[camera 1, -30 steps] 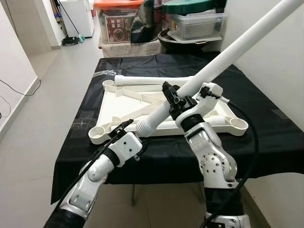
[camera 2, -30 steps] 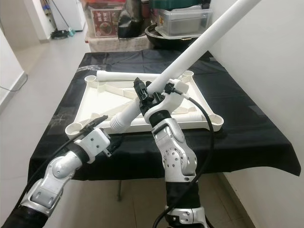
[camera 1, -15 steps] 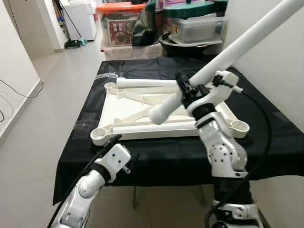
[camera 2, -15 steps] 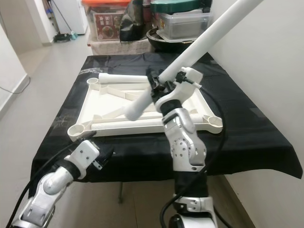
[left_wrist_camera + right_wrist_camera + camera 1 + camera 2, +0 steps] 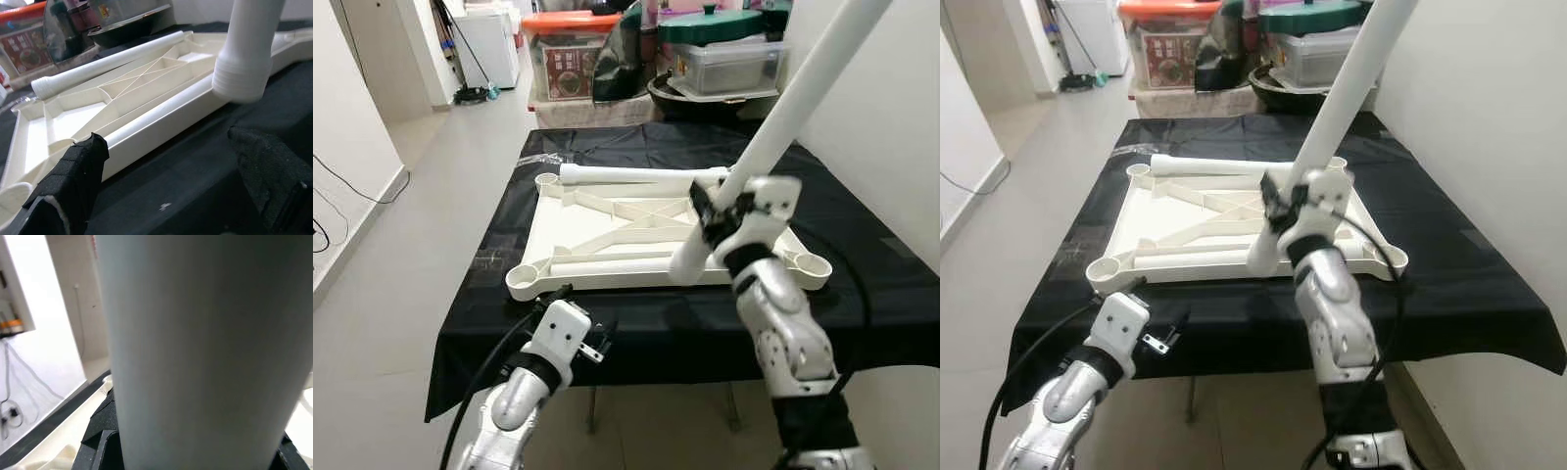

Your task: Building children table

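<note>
Three white table legs, one upturned white table frame, black-draped tabletop.
Near edge: left gripper (image 5: 171, 196) hovers above the tabletop (image 5: 862, 294), jaws spread wide, holding nothing. Right gripper (image 5: 729, 211) jaws clamped on a smooth round leg (image 5: 783, 108), tilted steeply, ribbed end (image 5: 242, 78) over the frame's near rail. Frame (image 5: 607, 211), ribbed plastic with cup sockets, lies flat mid-tabletop; one leg (image 5: 607, 264) inside it, another (image 5: 626, 174) on its far edge.
</note>
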{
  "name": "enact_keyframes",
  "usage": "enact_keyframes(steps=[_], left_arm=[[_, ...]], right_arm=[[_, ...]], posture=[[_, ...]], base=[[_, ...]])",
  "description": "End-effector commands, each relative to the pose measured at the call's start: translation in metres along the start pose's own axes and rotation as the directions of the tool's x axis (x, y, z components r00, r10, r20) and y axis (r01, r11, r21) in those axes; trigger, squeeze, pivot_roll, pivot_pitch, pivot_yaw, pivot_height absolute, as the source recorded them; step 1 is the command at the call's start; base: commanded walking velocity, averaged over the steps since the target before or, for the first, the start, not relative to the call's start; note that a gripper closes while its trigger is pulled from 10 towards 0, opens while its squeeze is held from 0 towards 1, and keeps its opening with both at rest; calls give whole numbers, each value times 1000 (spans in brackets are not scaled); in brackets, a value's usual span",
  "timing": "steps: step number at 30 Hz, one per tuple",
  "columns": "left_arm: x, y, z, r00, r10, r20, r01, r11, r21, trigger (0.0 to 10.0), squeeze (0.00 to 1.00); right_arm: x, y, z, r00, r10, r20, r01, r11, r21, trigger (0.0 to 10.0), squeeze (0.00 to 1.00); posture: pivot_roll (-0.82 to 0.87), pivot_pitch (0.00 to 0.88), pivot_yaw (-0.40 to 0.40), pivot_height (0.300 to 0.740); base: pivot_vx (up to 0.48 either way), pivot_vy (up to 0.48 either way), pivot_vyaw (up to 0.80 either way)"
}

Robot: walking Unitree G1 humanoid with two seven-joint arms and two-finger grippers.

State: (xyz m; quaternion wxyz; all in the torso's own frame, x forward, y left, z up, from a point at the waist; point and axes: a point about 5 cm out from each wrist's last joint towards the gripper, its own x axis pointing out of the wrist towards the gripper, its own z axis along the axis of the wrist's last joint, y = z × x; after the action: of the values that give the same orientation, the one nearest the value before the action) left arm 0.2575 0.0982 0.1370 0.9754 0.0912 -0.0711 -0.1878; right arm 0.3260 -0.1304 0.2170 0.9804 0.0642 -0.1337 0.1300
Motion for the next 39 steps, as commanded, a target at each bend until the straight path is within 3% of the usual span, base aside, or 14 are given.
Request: enact_keyframes(steps=[1,7,20,32,39], left_arm=[[-3,1,-2,1000,20,-25,-20,999,-29,10000,0],[-7,3,-3,996,69,-53,-74,993,-96,10000,0],[-4,4,4,992,113,-49,-118,989,-94,10000,0],[0,13,13,980,196,-21,-197,976,-93,10000,0],[3,28,20,960,279,-3,-279,957,-80,10000,0]], right_arm=[[0,6,9,999,27,41,-27,1000,-11,10000,0],[-3,15,5,998,44,51,-44,999,-2,10000,0],[-2,15,3,999,34,42,-34,999,0,10000,0],[-1,15,-2,1000,13,19,-13,1000,19,10000,0],[-2,18,-2,999,38,30,-39,999,36,10000,0]], posture=[[-17,0,0,740],[-26,0,29,740],[-24,0,23,740],[-28,0,18,740],[-16,0,8,740]], base=[[0,0,800],[0,0,800],[0,0,788],[0,0,0],[0,0,0]])
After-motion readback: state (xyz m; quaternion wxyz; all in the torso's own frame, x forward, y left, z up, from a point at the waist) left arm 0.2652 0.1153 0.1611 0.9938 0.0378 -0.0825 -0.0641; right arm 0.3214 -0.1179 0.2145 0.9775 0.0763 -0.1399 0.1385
